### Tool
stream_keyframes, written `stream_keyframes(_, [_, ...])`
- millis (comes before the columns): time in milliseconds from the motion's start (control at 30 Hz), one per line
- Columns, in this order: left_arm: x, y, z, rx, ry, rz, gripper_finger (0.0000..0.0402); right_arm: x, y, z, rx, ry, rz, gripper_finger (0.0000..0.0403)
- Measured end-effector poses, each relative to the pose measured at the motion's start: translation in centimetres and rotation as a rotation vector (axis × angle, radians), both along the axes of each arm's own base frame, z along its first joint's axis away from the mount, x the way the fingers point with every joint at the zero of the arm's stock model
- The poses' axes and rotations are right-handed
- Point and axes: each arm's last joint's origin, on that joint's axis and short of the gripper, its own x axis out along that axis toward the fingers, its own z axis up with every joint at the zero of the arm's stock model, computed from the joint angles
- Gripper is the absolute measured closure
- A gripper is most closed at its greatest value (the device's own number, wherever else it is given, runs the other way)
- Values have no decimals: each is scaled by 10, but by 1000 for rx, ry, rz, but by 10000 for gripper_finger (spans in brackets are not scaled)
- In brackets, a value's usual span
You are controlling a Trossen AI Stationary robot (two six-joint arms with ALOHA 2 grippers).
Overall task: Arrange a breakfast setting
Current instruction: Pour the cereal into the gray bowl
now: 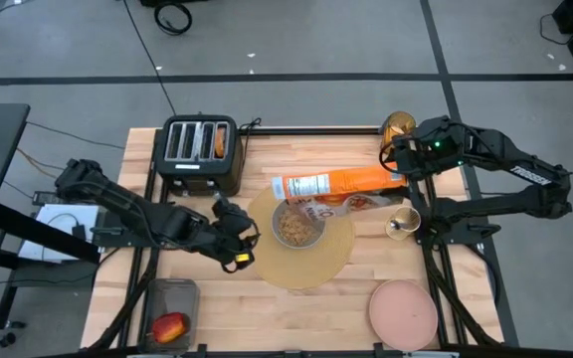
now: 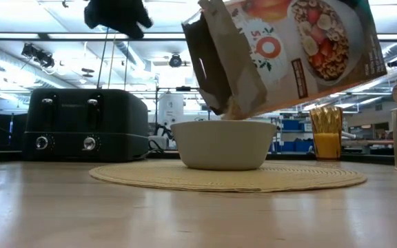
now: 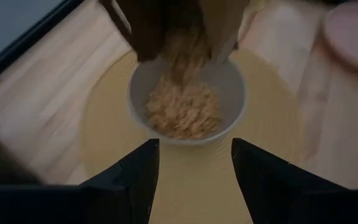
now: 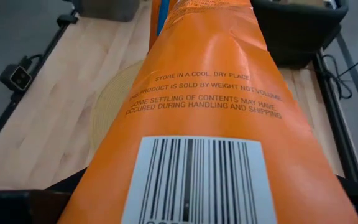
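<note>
We see the right gripper (image 1: 403,162) clamped on an orange cereal box (image 1: 338,185), tipped over the bowl (image 1: 296,226) on the placemat (image 1: 311,267). The box hides its fingers. The left gripper (image 1: 239,239) hovers beside the bowl, fingers apart, empty.

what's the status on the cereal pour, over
Right gripper holds the orange cereal box tipped over the white bowl, cereal landing inside. Left gripper open beside the bowl, holding nothing. Nothing in the way.
</note>
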Motion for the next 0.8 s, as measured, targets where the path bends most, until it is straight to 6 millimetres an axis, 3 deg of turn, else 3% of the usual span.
stream_keyframes(167, [15, -7, -14, -23, -112, -27, 196, 1, 1, 0, 10, 3, 6, 110])
stream_keyframes(367, [34, -5, -41, 13, -125, -28, 196, 1, 2, -1, 12, 9, 13, 110])
stream_keyframes(533, [47, 4, -44, 27, -154, -17, 196, 0, 2, -2, 15, 27, 15, 110])
stream_keyframes(800, [50, 11, -43, 34, -161, -11, 196, -4, 3, -4, 22, 53, -1, 110])
